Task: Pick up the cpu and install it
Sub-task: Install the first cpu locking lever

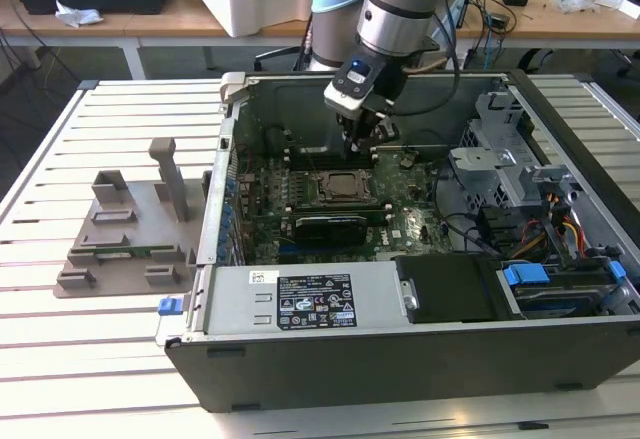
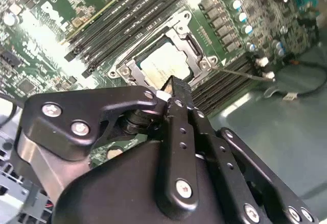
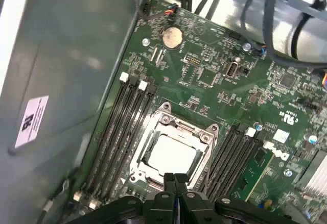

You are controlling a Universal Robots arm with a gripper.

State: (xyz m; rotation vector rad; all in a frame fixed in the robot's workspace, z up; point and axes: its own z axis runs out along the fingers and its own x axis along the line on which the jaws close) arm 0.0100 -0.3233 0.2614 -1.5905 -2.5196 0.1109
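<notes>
The cpu point(image 3: 171, 155) is a silvery square chip lying flat inside the metal-framed motherboard socket point(image 3: 205, 131), with its load frame open around it. It also shows as a pale square point(image 2: 162, 65) in the second wrist view and, in the exterior view, in the socket point(image 1: 345, 187) at the middle of the board. My gripper point(image 1: 358, 145) hangs inside the open computer case, just above the socket's far edge. Both wrist views show its black fingertips point(image 3: 175, 179) pressed together with nothing between them, their tips point(image 2: 177, 85) over the socket's rim.
Black memory slots point(image 3: 120, 127) flank the socket on both sides. The case walls point(image 1: 222, 174) enclose the board, with a drive cage and cables point(image 1: 520, 194) at the exterior view's right. A grey plastic holder tray point(image 1: 130, 234) sits on the slatted table at the exterior view's left.
</notes>
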